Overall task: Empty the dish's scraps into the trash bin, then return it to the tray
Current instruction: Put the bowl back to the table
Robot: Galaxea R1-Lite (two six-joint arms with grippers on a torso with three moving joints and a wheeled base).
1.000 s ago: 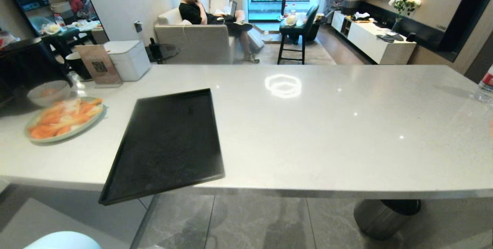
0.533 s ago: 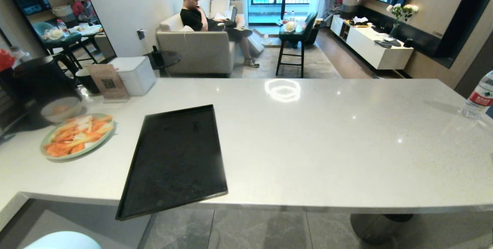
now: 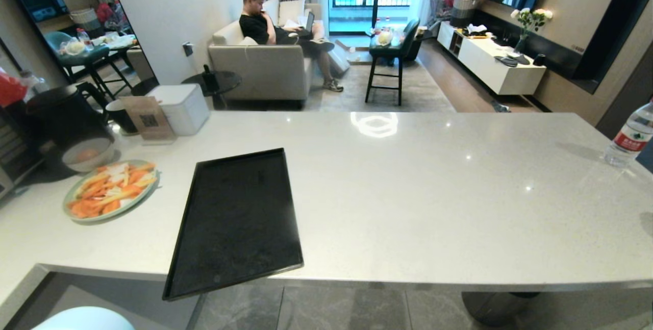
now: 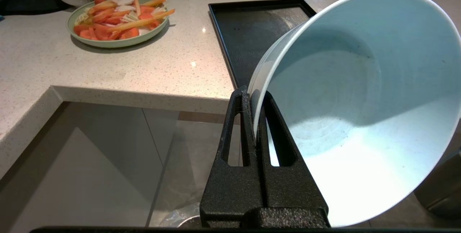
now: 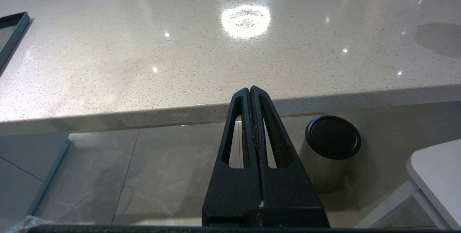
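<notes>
My left gripper (image 4: 254,94) is shut on the rim of the dish (image 4: 353,110), a pale blue and white bowl held tilted on its side before the table's front edge. The inside of the bowl is bare; the scraps are out of view. A sliver of the dish (image 3: 81,318) shows at the head view's lower left. The black tray (image 3: 234,223) lies empty on the table, one corner overhanging the front edge. A bit of the trash bin's crinkled clear bag (image 4: 180,215) shows on the floor below the left gripper. My right gripper (image 5: 250,89) is shut and empty, higher than the table top.
A greenish plate of carrot sticks (image 3: 109,189), a grey-white bowl (image 3: 88,155) and a white box (image 3: 181,108) stand left of the tray. A water bottle (image 3: 630,136) stands far right. A metal cylinder with a black top (image 5: 333,146) stands under the table. A person sits on a sofa beyond.
The whole head view has shifted: the table and tray sit lower in the picture and more of the room shows, so the camera has moved. Nothing on the table has moved.
</notes>
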